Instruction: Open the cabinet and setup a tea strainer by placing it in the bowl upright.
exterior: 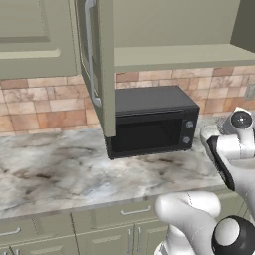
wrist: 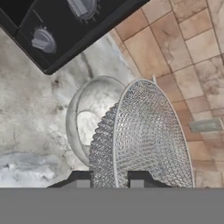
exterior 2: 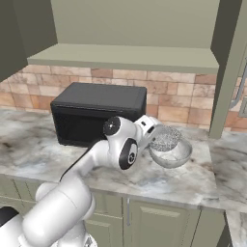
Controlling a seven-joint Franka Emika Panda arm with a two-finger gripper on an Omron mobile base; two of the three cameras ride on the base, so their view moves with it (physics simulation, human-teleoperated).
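Above the bowl (exterior 2: 172, 155), the tea strainer (exterior 2: 165, 139) is hanging in the gripper (wrist: 109, 183), whose two fingertips are clamping it at its near edge; in the hand view its mesh cup is standing on edge, rim running away from the fingers toward the brick wall (wrist: 183, 52); the handle cannot be made out; the bowl is sitting on the marble counter (exterior 2: 212, 169) beside the black microwave (exterior 2: 96, 113), under the opened cabinet (exterior 2: 125, 34).

Cabinet (exterior: 35, 35) olive-green. Tea strainer (wrist: 144, 140) silver wire mesh. Bowl (wrist: 87, 118) grey-white, speckled. Microwave (exterior: 152, 122) black. Desk (exterior: 55, 169) grey-white marble, brown veins. Wall tiles (exterior: 45, 107), hand view right, reddish-brown.
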